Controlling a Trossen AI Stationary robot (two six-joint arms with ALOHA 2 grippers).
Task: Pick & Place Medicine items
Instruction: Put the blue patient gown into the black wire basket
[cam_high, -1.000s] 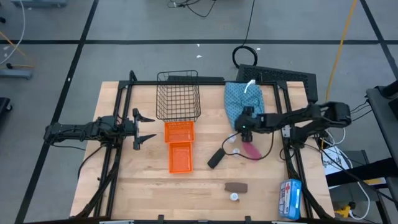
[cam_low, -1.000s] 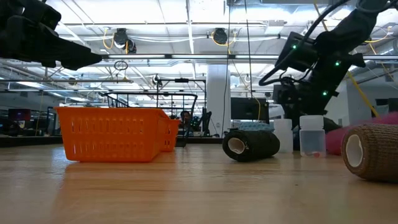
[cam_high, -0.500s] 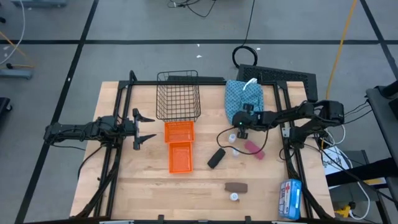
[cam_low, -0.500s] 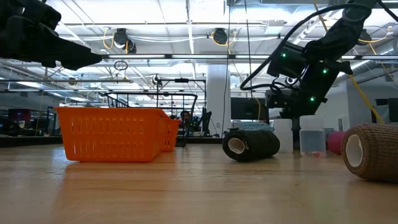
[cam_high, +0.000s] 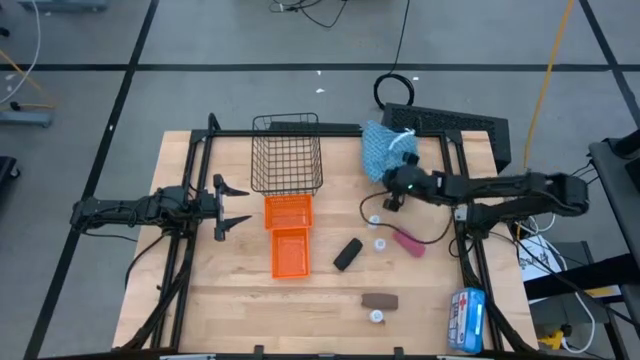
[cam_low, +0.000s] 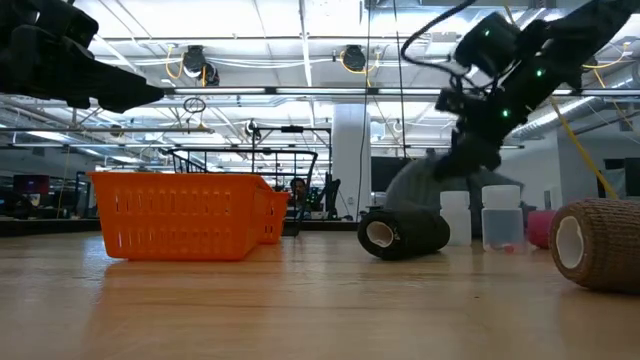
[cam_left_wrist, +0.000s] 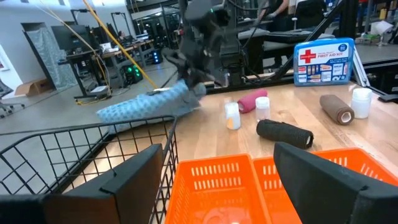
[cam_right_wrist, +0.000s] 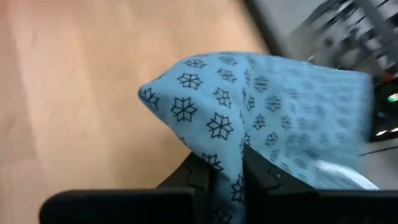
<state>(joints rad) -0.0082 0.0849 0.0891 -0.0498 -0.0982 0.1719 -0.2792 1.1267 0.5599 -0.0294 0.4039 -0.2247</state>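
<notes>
One blue star-patterned cloth pouch (cam_high: 381, 147) was pinched in the right gripper (cam_high: 391, 178) at the table's (cam_high: 240, 300) one o'clock; the left gripper (cam_high: 222, 209) was held spread at nine.

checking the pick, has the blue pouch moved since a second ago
Yes. The blue pouch, pinched in the right claw, has bunched and tilted up toward the wire basket.

On the table were three white vials (cam_high: 374, 220) (cam_high: 381, 243) (cam_high: 377, 317), one black oblong (cam_high: 347, 254), one pink oblong (cam_high: 409, 242), one brown bar (cam_high: 379, 300) and one blue patterned pouch (cam_high: 379, 150). Also counted: two orange baskets (cam_high: 288, 211) (cam_high: 290, 253), one wire basket (cam_high: 287, 155) and one first-aid packet (cam_high: 467, 318).
</notes>
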